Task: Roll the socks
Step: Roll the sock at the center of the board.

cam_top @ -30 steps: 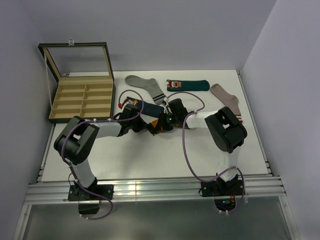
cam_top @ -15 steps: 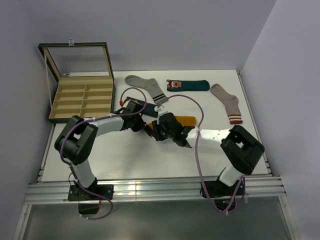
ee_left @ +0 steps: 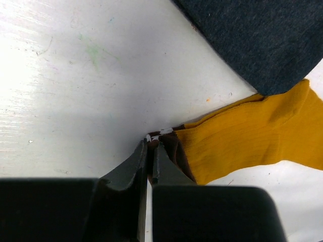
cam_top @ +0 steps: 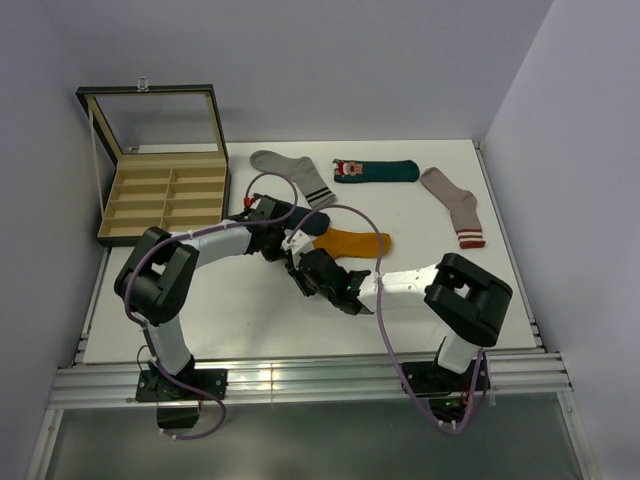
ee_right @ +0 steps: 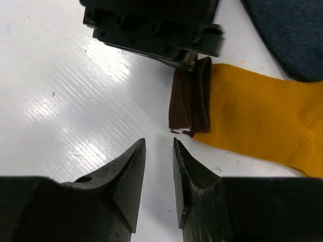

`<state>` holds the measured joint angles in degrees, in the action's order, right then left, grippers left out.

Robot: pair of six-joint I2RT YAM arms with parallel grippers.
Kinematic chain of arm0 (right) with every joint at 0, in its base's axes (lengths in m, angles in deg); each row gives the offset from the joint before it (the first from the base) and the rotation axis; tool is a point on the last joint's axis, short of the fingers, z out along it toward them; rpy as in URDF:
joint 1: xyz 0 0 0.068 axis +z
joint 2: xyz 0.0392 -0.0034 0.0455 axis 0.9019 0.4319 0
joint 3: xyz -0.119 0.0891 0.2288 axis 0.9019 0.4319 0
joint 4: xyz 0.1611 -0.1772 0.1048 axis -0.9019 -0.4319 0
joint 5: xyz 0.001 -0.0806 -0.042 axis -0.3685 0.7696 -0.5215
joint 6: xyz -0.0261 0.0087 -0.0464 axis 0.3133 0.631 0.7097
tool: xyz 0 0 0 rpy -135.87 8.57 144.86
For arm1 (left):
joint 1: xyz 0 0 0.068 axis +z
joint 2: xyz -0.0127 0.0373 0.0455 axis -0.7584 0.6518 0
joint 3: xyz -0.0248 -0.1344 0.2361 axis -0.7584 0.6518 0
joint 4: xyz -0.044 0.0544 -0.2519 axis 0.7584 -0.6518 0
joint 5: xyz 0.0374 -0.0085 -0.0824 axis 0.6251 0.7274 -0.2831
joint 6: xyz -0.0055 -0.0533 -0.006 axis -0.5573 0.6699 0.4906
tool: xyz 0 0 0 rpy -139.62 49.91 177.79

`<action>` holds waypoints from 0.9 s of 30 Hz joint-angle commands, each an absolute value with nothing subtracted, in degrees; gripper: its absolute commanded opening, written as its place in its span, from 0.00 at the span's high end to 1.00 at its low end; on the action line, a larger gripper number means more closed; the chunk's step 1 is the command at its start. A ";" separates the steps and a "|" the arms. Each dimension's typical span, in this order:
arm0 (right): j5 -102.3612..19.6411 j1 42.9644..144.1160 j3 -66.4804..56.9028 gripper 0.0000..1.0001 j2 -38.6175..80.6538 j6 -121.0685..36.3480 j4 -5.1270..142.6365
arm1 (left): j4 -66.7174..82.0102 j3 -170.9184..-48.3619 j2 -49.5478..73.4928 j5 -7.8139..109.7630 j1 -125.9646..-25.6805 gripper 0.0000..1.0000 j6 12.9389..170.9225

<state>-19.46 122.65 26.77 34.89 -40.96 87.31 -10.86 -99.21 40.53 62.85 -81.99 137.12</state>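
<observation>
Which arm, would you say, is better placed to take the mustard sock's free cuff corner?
Right: the open right gripper faces that corner of the mustard sock; the left gripper is shut on the cuff's other corner.

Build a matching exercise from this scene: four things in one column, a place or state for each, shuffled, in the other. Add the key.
Things
1. mustard sock
2. teal sock
3. right gripper
4. wooden box

Places or states
A. lid raised, at the far left
B. jaws apart, nothing between them
C. brown cuff pinched by the left gripper
D. lying flat between the grey sock and the pinkish-beige sock

Pairs: 1-C, 2-D, 3-B, 4-A
</observation>
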 commanded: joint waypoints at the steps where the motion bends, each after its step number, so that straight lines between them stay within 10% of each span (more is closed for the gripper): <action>1: -14.65 123.91 23.56 0.64 36.70 -37.31 89.74 | -13.88 -100.84 42.30 62.49 -82.11 0.99 135.02; 27: -10.87 125.15 21.01 0.63 44.52 -33.88 92.90 | -14.15 -101.02 43.44 61.52 -82.11 0.98 134.14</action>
